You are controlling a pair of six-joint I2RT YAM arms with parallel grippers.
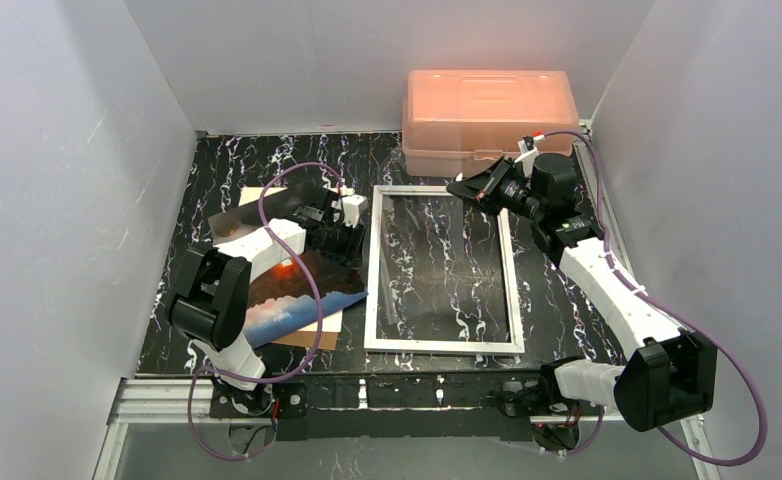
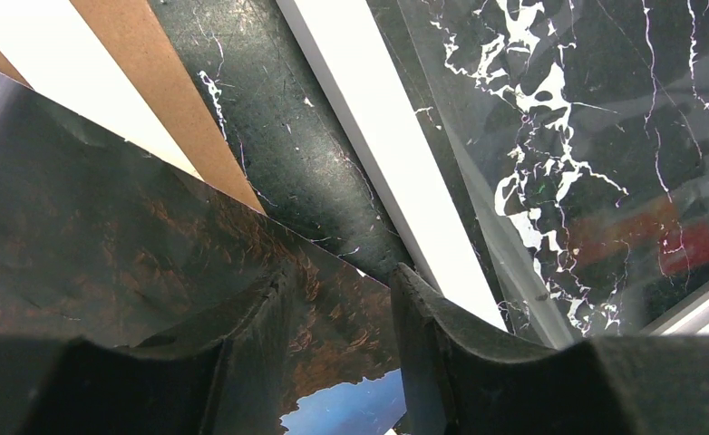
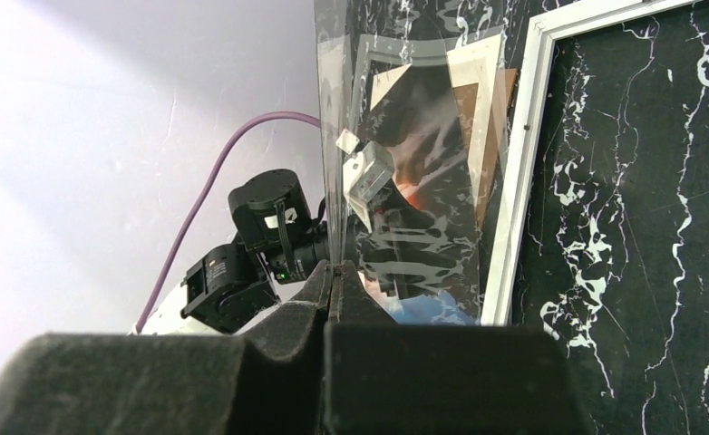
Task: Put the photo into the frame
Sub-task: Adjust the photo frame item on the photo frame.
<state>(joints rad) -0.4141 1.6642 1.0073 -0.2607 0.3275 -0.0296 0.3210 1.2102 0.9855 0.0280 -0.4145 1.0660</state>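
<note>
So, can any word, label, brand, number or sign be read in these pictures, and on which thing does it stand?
None: no view shows readable text.
The photo, the frame and the pink box show no lettering.

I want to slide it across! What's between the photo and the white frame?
A bare strip of black marble table; farther along, the brown board peeks out beside the photo. The left wrist view shows it.

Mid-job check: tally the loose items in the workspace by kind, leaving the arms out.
photo: 1
white frame: 1
clear pane: 1
brown board: 1
white sheet: 1
pink box: 1
Total: 6
</note>
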